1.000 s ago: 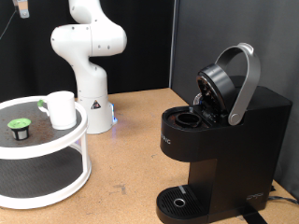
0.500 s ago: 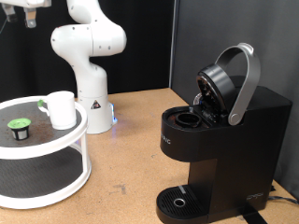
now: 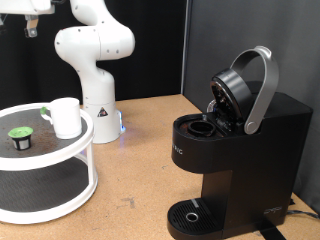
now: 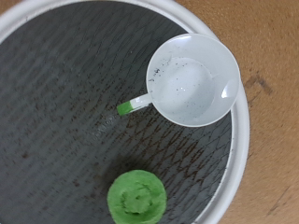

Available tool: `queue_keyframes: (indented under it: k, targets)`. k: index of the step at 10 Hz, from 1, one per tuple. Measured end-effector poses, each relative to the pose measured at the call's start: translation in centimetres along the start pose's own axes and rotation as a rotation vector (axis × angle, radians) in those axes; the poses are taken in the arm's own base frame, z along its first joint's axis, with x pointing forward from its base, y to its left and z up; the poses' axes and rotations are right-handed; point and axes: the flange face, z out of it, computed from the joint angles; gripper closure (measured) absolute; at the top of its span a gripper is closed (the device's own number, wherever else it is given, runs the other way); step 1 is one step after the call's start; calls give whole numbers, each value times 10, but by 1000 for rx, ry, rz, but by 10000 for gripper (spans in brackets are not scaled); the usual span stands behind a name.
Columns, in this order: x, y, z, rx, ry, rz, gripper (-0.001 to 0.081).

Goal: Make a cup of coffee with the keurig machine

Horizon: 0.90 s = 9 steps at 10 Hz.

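The white cup (image 3: 66, 117) stands on the top shelf of a round white two-tier tray (image 3: 60, 152) at the exterior view's left. In the wrist view the cup (image 4: 192, 79) shows from above, empty, with a short handle. A green-topped pod (image 3: 20, 136) sits beside it and also shows in the wrist view (image 4: 137, 198). The black keurig machine (image 3: 240, 150) stands at the right with its lid and grey handle (image 3: 262, 90) raised and the pod chamber open. My gripper (image 3: 28, 28) hangs high above the tray at the top left, partly cut off. No fingers show in the wrist view.
The white robot base (image 3: 95, 60) stands behind the tray. The tray's white rim (image 4: 245, 140) borders the brown wooden table (image 3: 140, 170). A round drip base (image 3: 192, 213) sits at the machine's foot. A black curtain hangs behind.
My gripper has come down a little further into view at the top left, above the tray. The cup, pod and machine have not moved.
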Motion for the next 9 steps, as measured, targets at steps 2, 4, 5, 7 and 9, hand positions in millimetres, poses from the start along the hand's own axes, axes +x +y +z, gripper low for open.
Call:
queue_keyframes:
  k: [2, 4, 5, 7, 9]
  targets:
    - [-9, 2, 12, -50, 19, -129, -1]
    - [-11, 11, 36, -31, -10, -123, -1]
    - [-10, 16, 51, -3, -25, -92, -1]
    - [-12, 22, 60, 20, -37, -69, -1]
    - [-14, 20, 59, -15, -2, -159, -1]
